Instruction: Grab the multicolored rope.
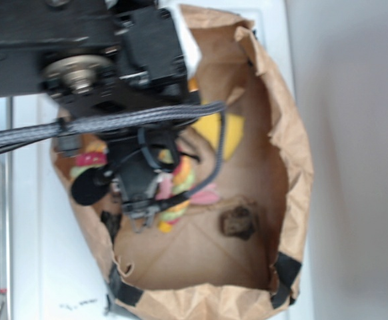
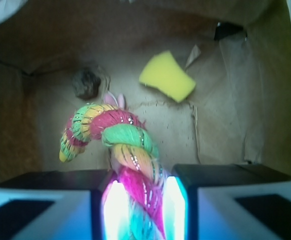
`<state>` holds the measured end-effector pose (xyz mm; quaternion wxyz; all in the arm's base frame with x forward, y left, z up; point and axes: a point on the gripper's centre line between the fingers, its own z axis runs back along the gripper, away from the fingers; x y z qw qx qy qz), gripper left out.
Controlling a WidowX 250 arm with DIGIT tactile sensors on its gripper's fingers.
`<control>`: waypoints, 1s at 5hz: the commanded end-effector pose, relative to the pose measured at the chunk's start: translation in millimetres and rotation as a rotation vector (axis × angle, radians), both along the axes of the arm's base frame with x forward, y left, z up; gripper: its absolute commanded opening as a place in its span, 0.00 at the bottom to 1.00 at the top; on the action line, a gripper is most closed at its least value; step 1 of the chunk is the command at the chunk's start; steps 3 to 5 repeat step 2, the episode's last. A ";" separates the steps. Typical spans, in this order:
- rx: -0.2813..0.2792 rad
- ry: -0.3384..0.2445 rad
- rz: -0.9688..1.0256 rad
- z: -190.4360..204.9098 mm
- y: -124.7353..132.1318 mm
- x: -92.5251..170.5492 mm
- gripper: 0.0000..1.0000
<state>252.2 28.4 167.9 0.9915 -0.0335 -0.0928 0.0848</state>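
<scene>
Hemmed in on all sides by the crumpled walls of a brown paper bag [image 1: 294, 153]. Open bag floor ahead of the tool [image 2: 140, 202], broken by a yellow sponge wedge [image 2: 167, 76] to the right and a dark brown lump [image 2: 86, 83] to the left. Multicolored rope [image 2: 120, 145] filling the gap between the tool's fingers.

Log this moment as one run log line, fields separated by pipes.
gripper shut on multicolored rope | inside brown paper bag | yellow sponge wedge untouched | dark lump apart
</scene>
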 end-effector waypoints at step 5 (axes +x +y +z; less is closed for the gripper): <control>0.023 -0.038 -0.100 16.9 -27.0 31.1 0.00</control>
